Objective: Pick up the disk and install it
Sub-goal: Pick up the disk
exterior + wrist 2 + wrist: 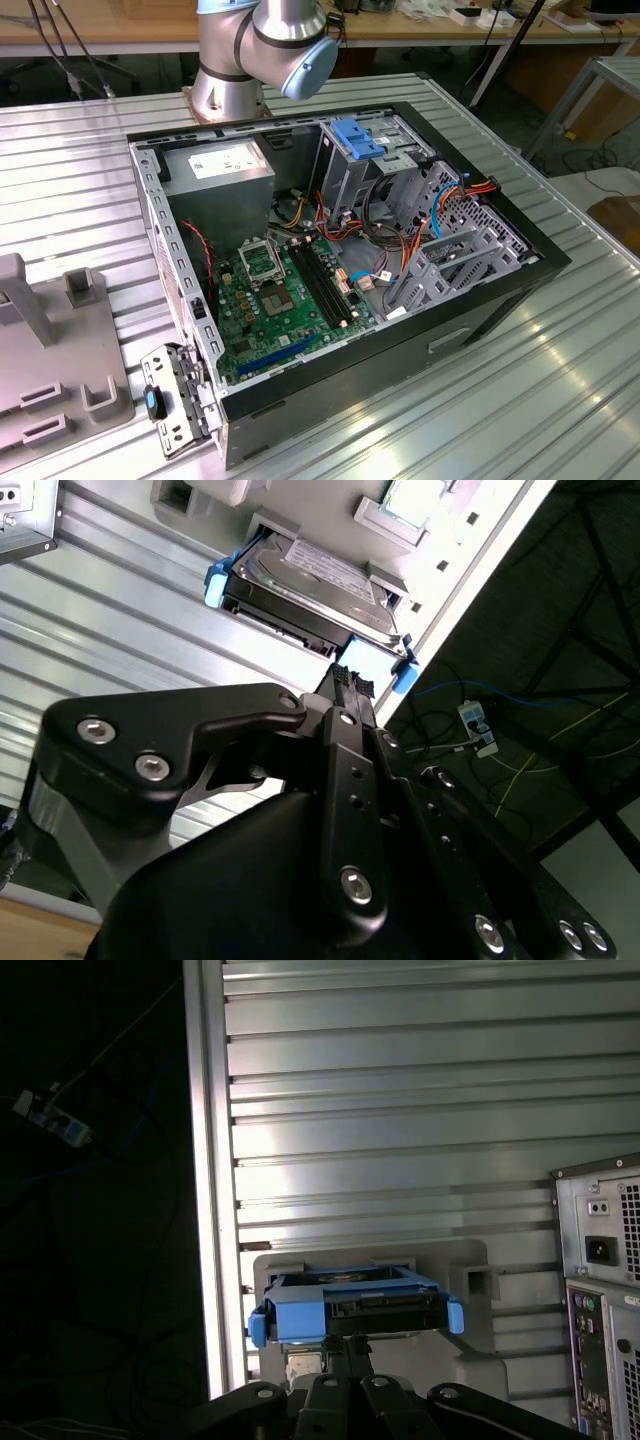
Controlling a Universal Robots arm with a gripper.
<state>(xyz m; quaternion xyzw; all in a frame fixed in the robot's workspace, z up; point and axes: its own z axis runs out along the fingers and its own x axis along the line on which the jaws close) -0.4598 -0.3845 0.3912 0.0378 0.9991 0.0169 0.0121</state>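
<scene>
Grey disk (pixel 310 578) with bright blue rails, black end effector (pixel 352 684), ribbed silver table (pixel 400 1110).

No writing can be read.
White labels on the power supply (pixel 220 170) in the exterior view and on the disk (pixel 310 580) in the second wrist view carry print too small to read.

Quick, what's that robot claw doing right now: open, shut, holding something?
Gripper: shut, holding nothing; its tip is close by the edge of the flat grey-metal, blue-framed disk.
</scene>
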